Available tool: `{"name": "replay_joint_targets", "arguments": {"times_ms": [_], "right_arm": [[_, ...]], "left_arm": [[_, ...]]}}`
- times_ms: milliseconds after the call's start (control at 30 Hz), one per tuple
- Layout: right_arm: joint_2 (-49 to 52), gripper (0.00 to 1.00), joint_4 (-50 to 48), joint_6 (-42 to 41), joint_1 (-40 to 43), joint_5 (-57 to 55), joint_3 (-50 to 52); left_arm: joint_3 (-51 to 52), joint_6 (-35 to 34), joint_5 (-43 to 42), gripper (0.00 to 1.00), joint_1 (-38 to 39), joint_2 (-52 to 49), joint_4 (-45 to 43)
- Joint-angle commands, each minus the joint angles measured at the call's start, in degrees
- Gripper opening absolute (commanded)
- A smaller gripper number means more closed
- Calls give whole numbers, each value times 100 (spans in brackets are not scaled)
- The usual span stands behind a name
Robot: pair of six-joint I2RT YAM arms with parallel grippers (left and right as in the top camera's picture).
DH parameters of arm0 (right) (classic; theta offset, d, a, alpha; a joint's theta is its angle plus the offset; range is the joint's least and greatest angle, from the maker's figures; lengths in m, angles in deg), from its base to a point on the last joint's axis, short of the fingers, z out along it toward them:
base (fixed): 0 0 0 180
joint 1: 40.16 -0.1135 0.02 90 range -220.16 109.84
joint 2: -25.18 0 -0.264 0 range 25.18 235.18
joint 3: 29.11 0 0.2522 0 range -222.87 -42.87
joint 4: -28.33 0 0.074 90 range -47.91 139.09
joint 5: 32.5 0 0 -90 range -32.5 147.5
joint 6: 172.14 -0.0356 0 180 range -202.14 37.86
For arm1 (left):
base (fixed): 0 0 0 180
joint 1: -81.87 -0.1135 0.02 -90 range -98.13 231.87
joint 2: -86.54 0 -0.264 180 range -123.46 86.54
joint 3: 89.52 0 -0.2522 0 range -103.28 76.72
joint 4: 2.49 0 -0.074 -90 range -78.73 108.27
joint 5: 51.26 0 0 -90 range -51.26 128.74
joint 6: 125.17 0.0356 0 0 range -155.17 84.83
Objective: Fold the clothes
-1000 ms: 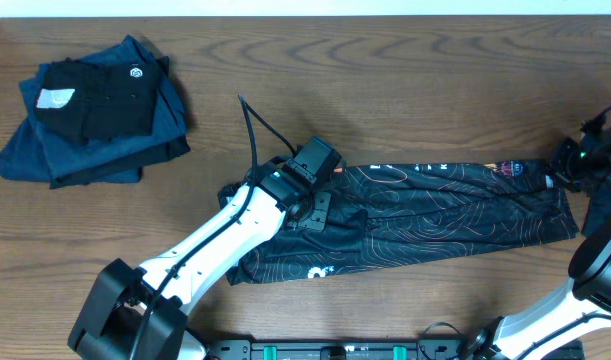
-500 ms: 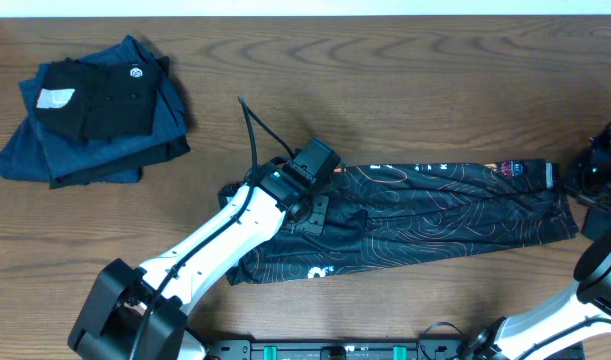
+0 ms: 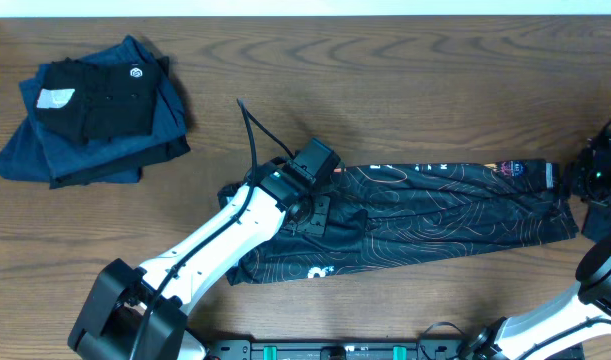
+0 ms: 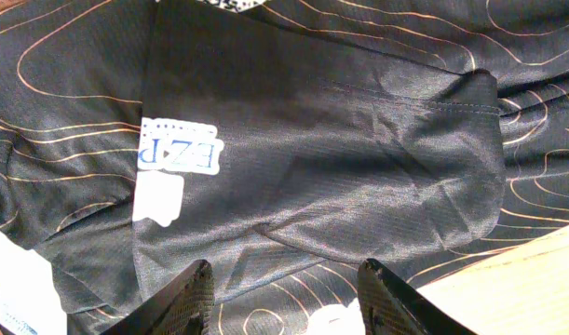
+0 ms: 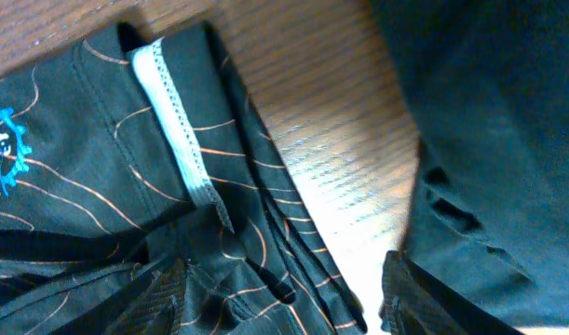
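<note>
The black T-shirt point(image 3: 435, 215) with thin orange contour lines lies on the table as a long band, folded lengthwise. My left gripper point(image 3: 313, 207) hovers over its left part. In the left wrist view that gripper point(image 4: 286, 270) is open above smooth black fabric, below a white EZR label point(image 4: 180, 154). My right gripper point(image 3: 587, 180) is at the shirt's right end. In the right wrist view it point(image 5: 286, 265) stands open, with the shirt's layered edge point(image 5: 265, 233) loose between the fingers and a white stitched strip point(image 5: 177, 130) further up.
A stack of folded dark blue and black clothes point(image 3: 95, 110) sits at the far left of the wooden table point(image 3: 415, 90). A dark blue-black shape point(image 5: 494, 140) fills the right of the right wrist view. The left arm's cable point(image 3: 253, 135) arcs above the shirt.
The right gripper has opened, let go of the shirt's right end and drawn slightly to the right. The left arm and the shirt's left part have stayed put.
</note>
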Motion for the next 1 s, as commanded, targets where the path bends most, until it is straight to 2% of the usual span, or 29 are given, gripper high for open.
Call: {"name": "replay_joint_targets", "arguments": {"times_ms": [0, 267, 467, 500, 700, 733, 767, 967], "right_arm": [[138, 67, -39, 184, 46, 166, 138], [529, 70, -57, 184, 42, 463, 144], [667, 65, -68, 184, 39, 466, 177], [680, 61, -66, 184, 39, 468, 184], [688, 11, -74, 179, 39, 466, 201], [688, 5, -72, 175, 39, 466, 201], [688, 1, -74, 151, 42, 466, 201], [658, 1, -98, -131, 39, 509, 181]], "left_arm": [[28, -74, -17, 52, -11, 52, 39], [28, -74, -17, 52, -11, 52, 35], [28, -72, -15, 52, -9, 52, 37], [28, -74, -15, 52, -11, 52, 37], [28, -72, -15, 52, -9, 52, 37], [28, -72, -15, 52, -9, 52, 37], [28, -72, -13, 52, -11, 52, 37], [-61, -70, -13, 52, -133, 66, -7]]}}
